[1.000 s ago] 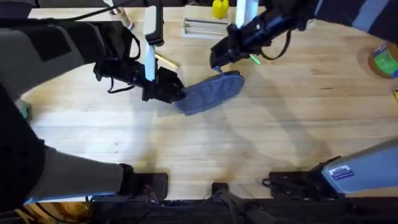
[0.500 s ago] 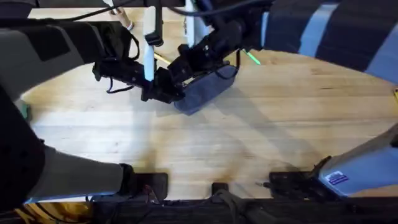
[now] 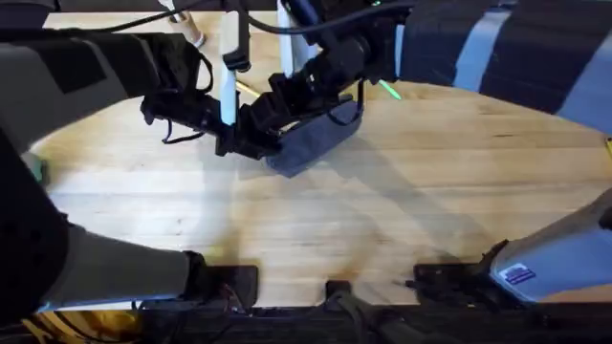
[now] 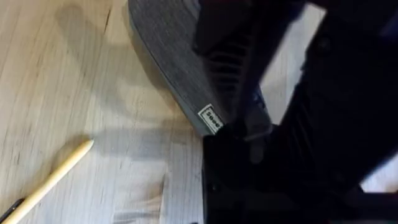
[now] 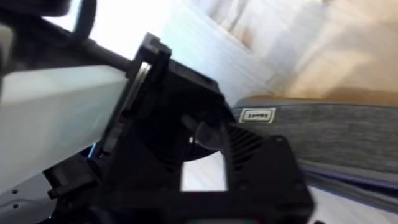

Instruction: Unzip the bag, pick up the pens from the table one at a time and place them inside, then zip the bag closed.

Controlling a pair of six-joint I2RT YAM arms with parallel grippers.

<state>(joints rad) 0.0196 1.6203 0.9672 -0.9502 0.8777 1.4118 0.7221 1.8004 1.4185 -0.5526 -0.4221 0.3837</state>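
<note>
The blue-grey bag lies slanted at the middle back of the table. My left gripper is shut on the bag's near-left end, by its small white label. My right gripper hovers over that same end, right against the left gripper, and its jaws are hidden. The green pen lies on the wood behind the bag, to the right. Behind the left gripper lies the yellow pen, which also appears as a yellow stick in the left wrist view. The right wrist view looks along the bag.
Both arms cross over the back of the table. A small green object lies at the left edge. Open wood stretches across the front and right of the table.
My right gripper has swept from the bag's far-right end along its length to the left end. The left gripper and the bag have stayed put. The green pen is now uncovered.
</note>
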